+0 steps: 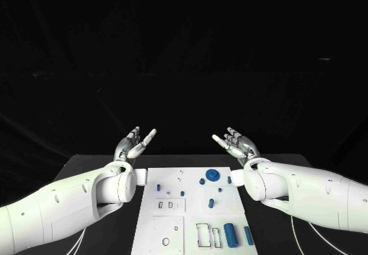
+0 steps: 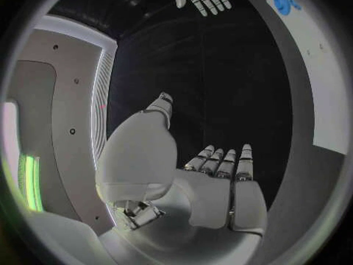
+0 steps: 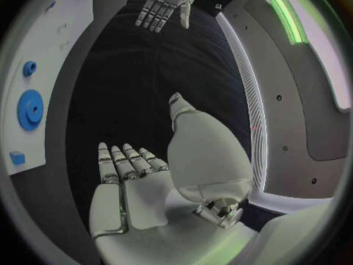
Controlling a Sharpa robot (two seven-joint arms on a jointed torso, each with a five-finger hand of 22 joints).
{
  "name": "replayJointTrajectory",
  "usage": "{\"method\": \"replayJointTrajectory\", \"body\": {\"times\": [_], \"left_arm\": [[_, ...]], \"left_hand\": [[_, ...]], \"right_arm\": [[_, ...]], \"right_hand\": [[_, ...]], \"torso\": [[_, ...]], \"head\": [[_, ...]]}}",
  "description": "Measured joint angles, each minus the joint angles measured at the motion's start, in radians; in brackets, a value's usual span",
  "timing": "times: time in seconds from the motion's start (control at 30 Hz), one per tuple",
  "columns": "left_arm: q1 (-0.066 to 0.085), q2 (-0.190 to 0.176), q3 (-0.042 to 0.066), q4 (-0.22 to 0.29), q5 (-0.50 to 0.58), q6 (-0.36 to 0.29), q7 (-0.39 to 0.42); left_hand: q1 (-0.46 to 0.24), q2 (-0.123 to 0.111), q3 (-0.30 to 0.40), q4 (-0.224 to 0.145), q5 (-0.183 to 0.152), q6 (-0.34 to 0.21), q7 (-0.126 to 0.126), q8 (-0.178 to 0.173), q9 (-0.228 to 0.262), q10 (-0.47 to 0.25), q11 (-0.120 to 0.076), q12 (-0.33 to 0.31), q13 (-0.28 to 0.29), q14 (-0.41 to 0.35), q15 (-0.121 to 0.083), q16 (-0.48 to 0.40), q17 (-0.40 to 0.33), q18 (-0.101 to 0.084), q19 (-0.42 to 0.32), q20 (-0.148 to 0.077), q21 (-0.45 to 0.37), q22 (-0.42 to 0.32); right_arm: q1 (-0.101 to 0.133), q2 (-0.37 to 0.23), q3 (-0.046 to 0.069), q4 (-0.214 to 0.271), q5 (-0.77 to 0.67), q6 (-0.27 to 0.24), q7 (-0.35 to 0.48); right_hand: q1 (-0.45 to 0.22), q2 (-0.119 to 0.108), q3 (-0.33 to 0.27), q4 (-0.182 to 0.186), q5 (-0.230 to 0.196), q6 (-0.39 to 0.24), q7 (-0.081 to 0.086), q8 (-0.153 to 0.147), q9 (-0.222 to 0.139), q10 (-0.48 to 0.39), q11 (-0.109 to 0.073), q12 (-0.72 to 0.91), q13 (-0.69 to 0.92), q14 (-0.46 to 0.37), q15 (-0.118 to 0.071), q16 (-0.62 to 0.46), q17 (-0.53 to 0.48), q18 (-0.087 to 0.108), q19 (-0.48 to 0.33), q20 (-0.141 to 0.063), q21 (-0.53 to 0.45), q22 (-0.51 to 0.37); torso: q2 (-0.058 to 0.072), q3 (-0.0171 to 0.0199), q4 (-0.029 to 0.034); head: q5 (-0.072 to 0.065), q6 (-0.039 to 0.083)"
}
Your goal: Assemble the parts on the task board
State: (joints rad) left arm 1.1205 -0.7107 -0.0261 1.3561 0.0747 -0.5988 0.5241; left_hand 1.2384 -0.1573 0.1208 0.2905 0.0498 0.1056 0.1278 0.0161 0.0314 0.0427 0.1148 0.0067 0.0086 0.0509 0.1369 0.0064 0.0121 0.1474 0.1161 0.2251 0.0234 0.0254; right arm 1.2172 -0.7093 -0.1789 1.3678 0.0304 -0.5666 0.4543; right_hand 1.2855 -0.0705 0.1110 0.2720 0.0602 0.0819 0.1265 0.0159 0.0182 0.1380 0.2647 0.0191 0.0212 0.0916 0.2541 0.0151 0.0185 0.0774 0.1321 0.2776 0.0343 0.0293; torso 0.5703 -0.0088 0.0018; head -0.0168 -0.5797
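The white task board (image 1: 192, 215) lies in the middle of the table between my two arms. Small blue parts sit on it: a large round gear (image 1: 211, 173), a small gear (image 1: 202, 181), a peg (image 1: 211, 203) and two cylinders (image 1: 230, 234) near the front right. My left hand (image 1: 134, 143) is raised beyond the board's far left corner, fingers spread, holding nothing. My right hand (image 1: 237, 142) is raised beyond the far right corner, also spread and holding nothing. In the left wrist view my left hand (image 2: 213, 188) shows an empty palm; in the right wrist view my right hand (image 3: 136, 182) does too.
The black table (image 1: 92, 162) extends a little past the board on both sides. The board's edge with the large blue gear (image 3: 29, 109) appears in the right wrist view. The far side is dark.
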Motion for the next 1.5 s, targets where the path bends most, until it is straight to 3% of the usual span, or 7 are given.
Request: {"method": "replayJointTrajectory", "body": {"times": [0.4,0.57,0.77,1.0,1.27,1.37,1.5], "left_arm": [[0.004,-0.05,0.0,0.035,0.026,0.075,0.01],[0.006,-0.067,0.0,0.047,0.029,0.093,0.015],[0.008,-0.102,0.001,0.085,0.02,0.12,0.016],[0.012,-0.161,0.002,0.188,-0.005,0.159,0.008],[0.022,-0.214,0.01,0.286,-0.024,0.188,0.0],[0.03,-0.227,0.011,0.306,-0.028,0.192,-0.003],[0.039,-0.241,0.012,0.328,-0.031,0.197,-0.006]], "left_hand": [[0.108,0.068,0.078,0.002,0.0,0.11,0.007,0.038,0.028,0.097,0.059,0.025,0.017,0.097,0.047,0.037,0.027,0.0,0.042,0.054,0.03,0.015],[0.229,0.073,0.136,-0.037,0.001,0.448,0.029,0.17,0.115,0.542,0.122,0.151,0.069,0.558,0.08,0.219,0.13,0.0,0.457,0.066,0.232,0.116],[0.291,0.041,0.227,-0.073,0.004,0.718,0.077,0.282,0.174,0.876,0.069,0.205,0.066,0.84,0.01,0.324,0.189,0.026,0.71,0.03,0.375,0.167],[0.288,0.018,0.281,-0.092,0.004,0.744,0.086,0.285,0.176,0.943,0.052,0.161,0.056,0.926,-0.019,0.345,0.224,0.025,0.769,-0.013,0.46,0.207],[0.275,0.004,0.296,-0.104,0.004,0.744,0.086,0.276,0.176,0.953,0.051,0.126,0.056,0.945,-0.024,0.345,0.247,0.025,0.778,-0.021,0.527,0.246],[0.269,-0.002,0.296,-0.104,0.004,0.744,0.086,0.274,0.176,0.955,0.053,0.121,0.056,0.945,-0.024,0.345,0.25,0.025,0.778,-0.021,0.533,0.251],[0.268,-0.002,0.296,-0.104,0.004,0.743,0.086,0.274,0.176,0.957,0.055,0.115,0.056,0.945,-0.024,0.345,0.252,0.024,0.778,-0.021,0.541,0.255]], "right_arm": [[0.031,-0.02,-0.007,-0.056,-0.23,0.045,-0.028],[0.042,-0.022,-0.006,-0.072,-0.391,0.045,-0.059],[0.058,-0.031,-0.004,-0.084,-0.638,0.069,-0.135],[0.075,-0.041,-0.003,-0.056,-0.952,0.137,-0.257],[0.087,-0.053,0.0,0.008,-1.242,0.201,-0.38],[0.089,-0.056,0.001,0.027,-1.315,0.215,-0.412],[0.09,-0.057,0.001,0.047,-1.398,0.229,-0.451]], "right_hand": [[0.174,-0.01,0.1,-0.154,0.0,0.361,0.025,0.131,0.082,0.474,-0.021,0.085,0.034,0.416,-0.031,0.129,0.074,0.047,0.269,0.011,0.129,0.057],[0.175,-0.012,0.15,-0.209,0.0,0.537,0.044,0.182,0.113,0.654,-0.041,0.091,0.038,0.605,-0.055,0.179,0.097,0.07,0.44,0.009,0.2,0.08],[0.148,-0.046,0.218,-0.271,0.0,0.69,0.068,0.209,0.13,0.817,-0.07,0.089,0.041,0.785,-0.091,0.22,0.118,0.085,0.596,-0.009,0.262,0.097],[0.097,-0.097,0.302,-0.301,0.0,0.796,0.088,0.223,0.138,0.95,-0.105,0.067,0.045,0.953,-0.138,0.261,0.162,0.085,0.732,-0.051,0.334,0.122],[0.05,-0.145,0.315,-0.306,0.0,0.867,0.054,0.224,0.156,1.016,-0.147,0.053,0.052,1.163,-0.198,0.356,0.267,0.085,0.897,-0.112,0.459,0.183],[0.032,-0.163,0.286,-0.297,0.0,0.912,0.03,0.224,0.177,1.049,-0.173,0.049,0.069,1.347,-0.247,0.526,0.428,0.085,1.03,-0.166,0.619,0.282],[0.032,-0.163,0.26,-0.285,0.0,0.917,0.025,0.214,0.194,1.052,-0.181,0.049,0.088,1.37,-0.256,0.789,0.645,0.065,1.132,-0.177,0.926,0.64]], "torso": [[0.018,-0.0073,0.0045],[0.027,-0.0087,0.008],[0.042,-0.0096,0.0126],[0.067,-0.0125,0.0187],[0.1,-0.0237,0.0276],[0.113,-0.0281,0.0316],[0.131,-0.0338,0.0367]], "head": [[-0.01,-0.014],[-0.012,-0.02],[-0.018,-0.027],[-0.028,-0.041],[-0.042,-0.054],[-0.048,-0.055],[-0.055,-0.054]]}}
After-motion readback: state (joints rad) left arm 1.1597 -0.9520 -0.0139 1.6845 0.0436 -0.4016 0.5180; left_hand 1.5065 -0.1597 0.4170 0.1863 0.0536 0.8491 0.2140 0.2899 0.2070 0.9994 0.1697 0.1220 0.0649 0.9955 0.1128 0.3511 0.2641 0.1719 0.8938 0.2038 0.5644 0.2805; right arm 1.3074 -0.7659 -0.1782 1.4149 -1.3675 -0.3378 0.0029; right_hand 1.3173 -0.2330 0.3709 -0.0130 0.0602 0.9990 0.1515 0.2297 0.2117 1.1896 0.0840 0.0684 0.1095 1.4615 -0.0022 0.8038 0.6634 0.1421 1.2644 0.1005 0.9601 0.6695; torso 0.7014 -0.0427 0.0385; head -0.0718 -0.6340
